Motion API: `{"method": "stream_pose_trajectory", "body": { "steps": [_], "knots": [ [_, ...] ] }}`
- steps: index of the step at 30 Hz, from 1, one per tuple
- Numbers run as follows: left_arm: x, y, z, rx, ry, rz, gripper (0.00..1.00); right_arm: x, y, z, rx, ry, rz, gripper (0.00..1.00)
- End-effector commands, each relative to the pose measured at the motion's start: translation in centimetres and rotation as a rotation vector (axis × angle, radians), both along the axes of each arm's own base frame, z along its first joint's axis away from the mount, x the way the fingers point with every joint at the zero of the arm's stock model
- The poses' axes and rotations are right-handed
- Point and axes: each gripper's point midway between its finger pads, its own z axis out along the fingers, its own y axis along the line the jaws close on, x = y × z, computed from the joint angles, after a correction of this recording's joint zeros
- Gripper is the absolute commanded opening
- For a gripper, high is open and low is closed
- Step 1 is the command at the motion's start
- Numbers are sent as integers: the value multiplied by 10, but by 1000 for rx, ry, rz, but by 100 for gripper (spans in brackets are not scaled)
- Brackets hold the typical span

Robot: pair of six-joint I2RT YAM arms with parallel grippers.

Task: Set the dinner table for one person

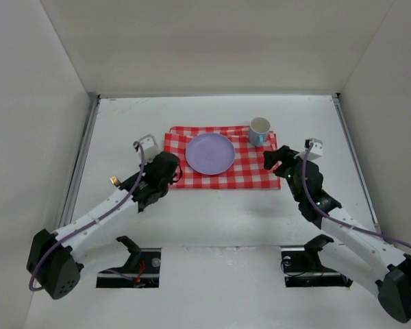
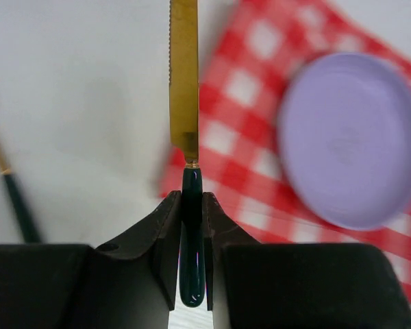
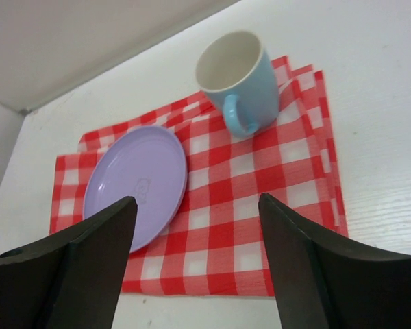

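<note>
The white dinner table (image 1: 212, 219) carries a red-and-white checked cloth (image 1: 250, 170) with a purple plate (image 1: 210, 153) on it and a blue mug (image 1: 259, 131) at its far right corner. My left gripper (image 1: 168, 170) is at the cloth's left edge. In the left wrist view it (image 2: 192, 199) is shut on the dark green handle of a gold-bladed knife (image 2: 183, 82), whose blade points ahead along the cloth's (image 2: 240, 103) left edge, beside the plate (image 2: 349, 137). My right gripper (image 1: 277, 157) is open and empty (image 3: 195, 205) over the cloth's (image 3: 260, 205) right side, short of the mug (image 3: 236, 75) and plate (image 3: 137, 181).
A fork with a green handle and gold head (image 2: 7, 185) lies on the table left of the knife; a bit of it shows beside my left arm (image 1: 114, 181). White walls enclose the table on three sides.
</note>
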Motion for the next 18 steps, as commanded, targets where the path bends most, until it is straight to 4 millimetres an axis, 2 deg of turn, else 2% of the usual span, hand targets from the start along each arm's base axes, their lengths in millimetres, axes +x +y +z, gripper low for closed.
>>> {"method": "stream_pose_trajectory", "body": {
  "steps": [1,3,4,7,9,13,18],
  "knots": [
    [19,-57,40,14,-73,-156,0,5,-26,15,57,-66,-119,80],
    [33,-107,47,1,-82,-264,0,5,-38,12,74,-65,-159,82],
    [37,-125,48,-7,-82,-304,0,6,-42,11,84,-65,-171,82],
    [46,-191,47,-54,-83,-416,0,5,-48,11,106,-68,-176,82],
    [52,-219,44,-72,-79,-448,0,6,-52,7,111,-62,-193,82],
    [64,-260,34,-97,-67,-484,0,7,-50,5,125,-53,-177,82],
    [76,-292,12,-103,-23,-500,0,6,-52,6,139,-59,-181,82]
  ]
}}
